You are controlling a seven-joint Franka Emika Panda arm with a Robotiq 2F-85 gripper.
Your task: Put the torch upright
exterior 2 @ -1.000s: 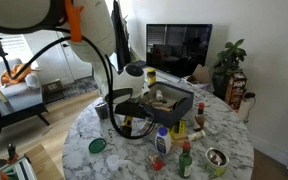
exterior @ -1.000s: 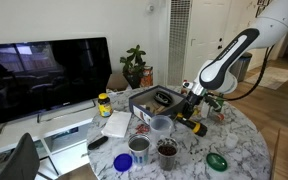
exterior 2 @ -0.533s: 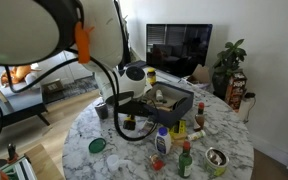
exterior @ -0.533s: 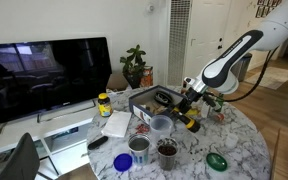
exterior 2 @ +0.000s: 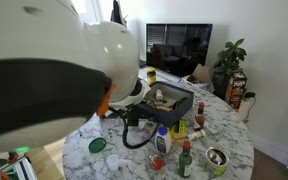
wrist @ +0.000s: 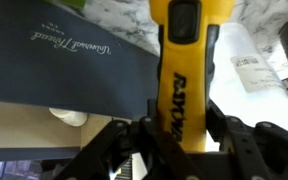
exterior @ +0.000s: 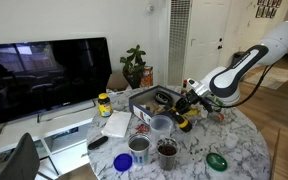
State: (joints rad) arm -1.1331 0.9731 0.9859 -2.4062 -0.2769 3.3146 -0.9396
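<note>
The torch (wrist: 180,85) has a yellow barrel with black lettering and a black switch. In the wrist view it runs up the middle, between the fingers of my gripper (wrist: 179,125), which is shut on the barrel. In an exterior view the gripper (exterior: 188,106) holds the torch (exterior: 184,122) low over the marble table (exterior: 239,140), just right of the dark box, with its lower end at or near the tabletop. Whether it touches I cannot tell. In an exterior view the arm (exterior 2: 54,90) fills the left side and hides the torch.
A dark open box (exterior: 149,98) stands behind the torch and shows in the wrist view (wrist: 64,60). A clear cup (exterior: 161,124), two metal cans (exterior: 139,146), a green lid (exterior: 216,160), a yellow-lidded jar (exterior: 104,103) and red-capped bottles (exterior 2: 186,158) crowd the table.
The arm has raised the gripper slightly and swung out to the side while the gripper stayed shut on the torch near the box. The torch has shifted slightly towards the box.
</note>
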